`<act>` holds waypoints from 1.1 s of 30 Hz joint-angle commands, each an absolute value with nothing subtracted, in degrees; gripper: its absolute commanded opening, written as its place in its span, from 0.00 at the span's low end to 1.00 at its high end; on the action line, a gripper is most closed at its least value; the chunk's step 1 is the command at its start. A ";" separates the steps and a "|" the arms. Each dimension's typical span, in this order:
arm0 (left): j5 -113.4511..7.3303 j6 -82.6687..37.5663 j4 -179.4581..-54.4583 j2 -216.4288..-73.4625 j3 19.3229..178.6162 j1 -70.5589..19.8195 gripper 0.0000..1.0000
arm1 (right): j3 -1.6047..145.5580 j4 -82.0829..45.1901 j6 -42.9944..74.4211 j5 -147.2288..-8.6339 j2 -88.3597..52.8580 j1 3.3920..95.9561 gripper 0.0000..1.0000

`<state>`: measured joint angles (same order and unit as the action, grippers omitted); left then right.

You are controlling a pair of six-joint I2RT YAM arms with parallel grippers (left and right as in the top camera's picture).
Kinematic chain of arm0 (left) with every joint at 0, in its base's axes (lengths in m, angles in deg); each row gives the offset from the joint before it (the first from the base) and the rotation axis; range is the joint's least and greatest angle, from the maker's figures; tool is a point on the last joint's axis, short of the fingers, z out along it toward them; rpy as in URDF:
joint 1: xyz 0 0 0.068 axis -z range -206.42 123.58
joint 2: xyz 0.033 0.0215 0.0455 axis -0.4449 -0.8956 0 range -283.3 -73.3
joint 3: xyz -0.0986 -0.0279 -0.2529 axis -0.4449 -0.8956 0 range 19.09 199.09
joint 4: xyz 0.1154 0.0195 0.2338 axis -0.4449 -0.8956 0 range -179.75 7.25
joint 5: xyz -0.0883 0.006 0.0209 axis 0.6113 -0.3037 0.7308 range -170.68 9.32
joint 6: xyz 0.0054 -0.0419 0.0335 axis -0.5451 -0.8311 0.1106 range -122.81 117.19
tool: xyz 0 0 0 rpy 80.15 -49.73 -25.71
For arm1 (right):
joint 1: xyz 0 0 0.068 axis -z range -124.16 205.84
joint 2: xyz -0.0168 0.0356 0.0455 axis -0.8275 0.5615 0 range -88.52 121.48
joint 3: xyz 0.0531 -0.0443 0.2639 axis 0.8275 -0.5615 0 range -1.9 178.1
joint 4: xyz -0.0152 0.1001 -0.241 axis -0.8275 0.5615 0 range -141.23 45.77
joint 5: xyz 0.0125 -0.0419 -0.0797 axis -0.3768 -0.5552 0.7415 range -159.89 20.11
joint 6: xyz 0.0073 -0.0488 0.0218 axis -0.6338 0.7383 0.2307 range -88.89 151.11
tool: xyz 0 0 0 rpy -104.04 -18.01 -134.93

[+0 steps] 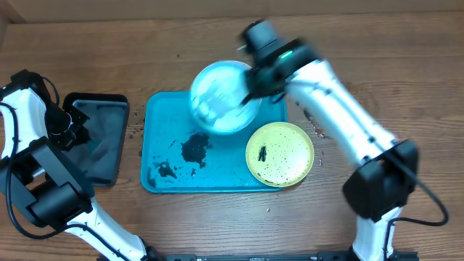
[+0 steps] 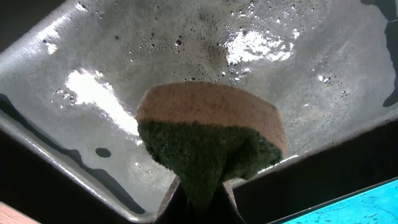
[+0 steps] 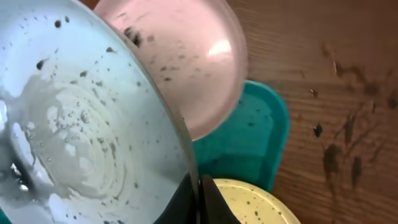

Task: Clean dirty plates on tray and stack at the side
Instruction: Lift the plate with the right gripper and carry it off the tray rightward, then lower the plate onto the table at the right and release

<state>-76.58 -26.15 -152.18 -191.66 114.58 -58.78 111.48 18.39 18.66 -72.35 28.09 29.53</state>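
Wooden counter (image 1: 217,29) carries no clean stack yet, so I judge the task to be at an early stage. The right gripper (image 3: 198,199) has its jaws clamped on the rim of the light blue plate (image 1: 217,94), tilted over the tray (image 1: 217,174) at 1 o'clock, wet-streaked and speckled. The white plate (image 3: 193,56) behind it and the yellow-green plate (image 1: 280,154) at 4 o'clock are dirty. At 9 o'clock, the left gripper (image 2: 202,205) has its jaws pinching a sponge (image 2: 208,134) over the black tray (image 1: 101,156).

Setting: robotics lab bench. Evidence: two white-and-black arms, left arm (image 1: 20,116) at frame left and right arm (image 1: 341,109) at frame right, stand at a plain wood-grain table (image 1: 109,43). Staged props on it: turquoise tray (image 1: 163,116) with black smears, speckled yellow-green plate (image 1: 280,154), black tray (image 1: 109,99) with wet grey inside, sponge (image 2: 211,143).
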 commanded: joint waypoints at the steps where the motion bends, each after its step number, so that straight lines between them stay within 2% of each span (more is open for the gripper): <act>1: -76.16 -24.59 -152.20 -191.91 114.33 -59.02 0.04 | 112.55 21.10 16.33 -89.02 25.03 42.19 0.04; 6: -76.14 -24.62 -151.72 -191.91 114.33 -59.02 0.04 | 111.83 25.52 20.28 -88.46 26.13 58.36 0.04; 10: -76.14 -24.62 -151.37 -191.91 114.33 -59.02 0.04 | 108.60 24.19 20.89 -82.51 26.37 66.73 0.04; 13: -76.14 -24.62 -151.26 -191.91 114.33 -59.02 0.04 | 104.75 22.11 20.85 -83.10 26.37 71.63 0.04; 17: -76.14 -24.62 -151.26 -191.91 114.33 -59.02 0.04 | 99.59 18.02 20.89 -82.99 26.39 74.41 0.04; 27: -76.14 -24.64 -151.26 -191.91 114.33 -59.02 0.04 | 89.87 8.40 20.63 -82.42 26.48 73.01 0.04; 28: -76.12 -24.64 -151.24 -191.91 114.33 -59.02 0.04 | 89.87 8.40 20.61 -82.47 26.48 72.83 0.07; 29: -76.10 -24.64 -151.20 -191.91 114.33 -59.02 0.04 | 89.87 8.40 20.63 -82.88 26.48 72.59 0.14; 32: -75.27 -24.62 -150.89 -191.91 114.33 -59.00 0.04 | 90.22 8.38 20.70 -86.07 26.45 71.80 0.44; 33: -74.41 -24.62 -150.69 -191.91 114.33 -59.00 0.04 | 90.37 8.43 20.72 -86.77 26.45 71.45 0.46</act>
